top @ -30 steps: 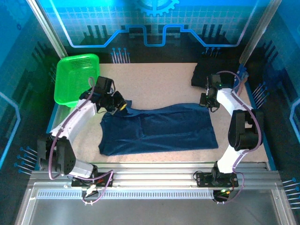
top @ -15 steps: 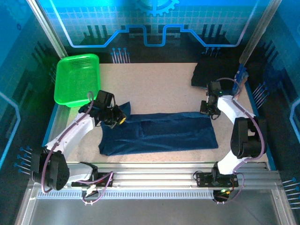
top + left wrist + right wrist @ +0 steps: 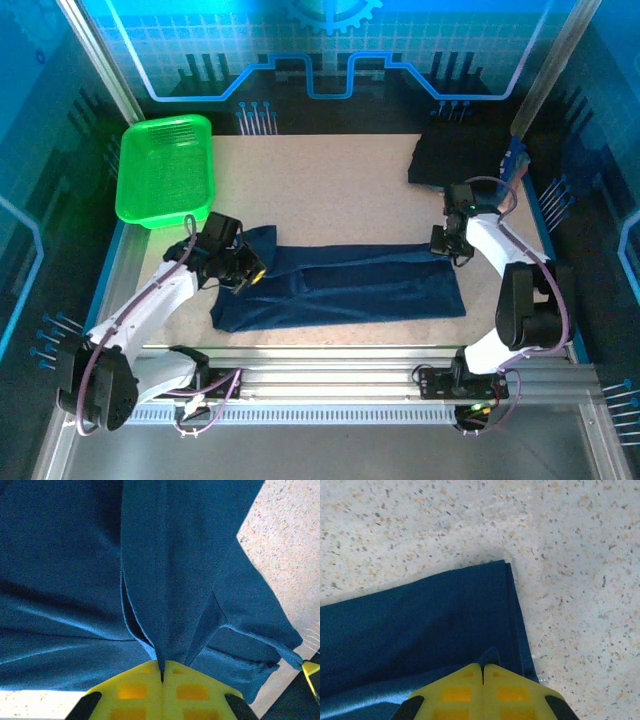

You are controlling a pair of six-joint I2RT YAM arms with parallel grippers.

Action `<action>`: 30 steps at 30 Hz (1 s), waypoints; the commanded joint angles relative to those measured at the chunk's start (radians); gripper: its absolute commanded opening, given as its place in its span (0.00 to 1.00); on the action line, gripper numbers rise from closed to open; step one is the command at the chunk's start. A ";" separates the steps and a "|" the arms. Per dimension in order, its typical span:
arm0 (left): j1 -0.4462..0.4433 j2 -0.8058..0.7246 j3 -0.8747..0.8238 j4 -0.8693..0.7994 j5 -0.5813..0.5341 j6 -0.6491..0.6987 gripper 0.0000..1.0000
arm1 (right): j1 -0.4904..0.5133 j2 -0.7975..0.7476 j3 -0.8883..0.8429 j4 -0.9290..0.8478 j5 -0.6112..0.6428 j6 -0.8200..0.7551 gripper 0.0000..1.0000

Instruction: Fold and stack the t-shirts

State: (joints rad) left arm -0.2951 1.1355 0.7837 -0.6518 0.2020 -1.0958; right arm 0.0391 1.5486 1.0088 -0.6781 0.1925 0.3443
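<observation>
You had the navy t-shirt (image 3: 340,285) lying as a long band across the middle of the table (image 3: 340,180), a little below the centre of the overhead frame. Its upper edge was doubled over toward the lower edge. Your left end effector (image 3: 162,669) was clenched on a pleat of the blue cloth at the shirt's left end, and in the left wrist view the fabric fanned upward from the closed yellow fingers (image 3: 135,690). Your right end effector (image 3: 482,670) was likewise clamped shut on the shirt's right end. A small peak of cloth was pinched at its tip, and the layered edge ran up to a corner on bare table. By my reading you were partway through the lengthwise fold of this shirt. It looked neither flattened nor squared, and the crosswise folds that would make it a rectangle were not yet done. A near-black garment (image 3: 455,160) lay at the upper right of the overhead frame, well apart from the navy one, and I could not tell how neatly it was folded. The navy shirt had yet to go onto it. The green basket (image 3: 165,170) stood at the upper left.
</observation>
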 commanded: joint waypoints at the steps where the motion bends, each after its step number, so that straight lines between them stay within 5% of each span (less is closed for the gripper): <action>1: -0.018 -0.037 -0.034 -0.053 -0.007 -0.022 0.00 | 0.012 -0.017 -0.018 -0.025 0.026 0.027 0.00; 17: -0.064 -0.077 -0.205 0.023 -0.015 -0.105 0.00 | 0.006 0.011 -0.096 -0.030 0.054 0.098 0.00; 19: -0.070 -0.080 -0.234 0.031 -0.017 -0.119 0.04 | -0.002 0.016 -0.096 -0.038 0.053 0.111 0.09; 23: -0.075 -0.111 -0.259 0.018 -0.029 -0.128 0.18 | -0.027 0.010 -0.087 -0.073 0.044 0.157 0.55; 25: -0.081 -0.134 -0.253 0.005 -0.033 -0.126 0.39 | -0.033 -0.006 -0.079 -0.107 0.078 0.189 0.63; 30: -0.100 -0.159 -0.142 -0.099 -0.070 -0.094 0.66 | -0.033 -0.122 -0.060 -0.156 0.103 0.220 0.70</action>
State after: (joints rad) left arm -0.3798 0.9958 0.5663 -0.6754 0.1642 -1.2026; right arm 0.0124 1.5204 0.9211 -0.7753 0.2657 0.5213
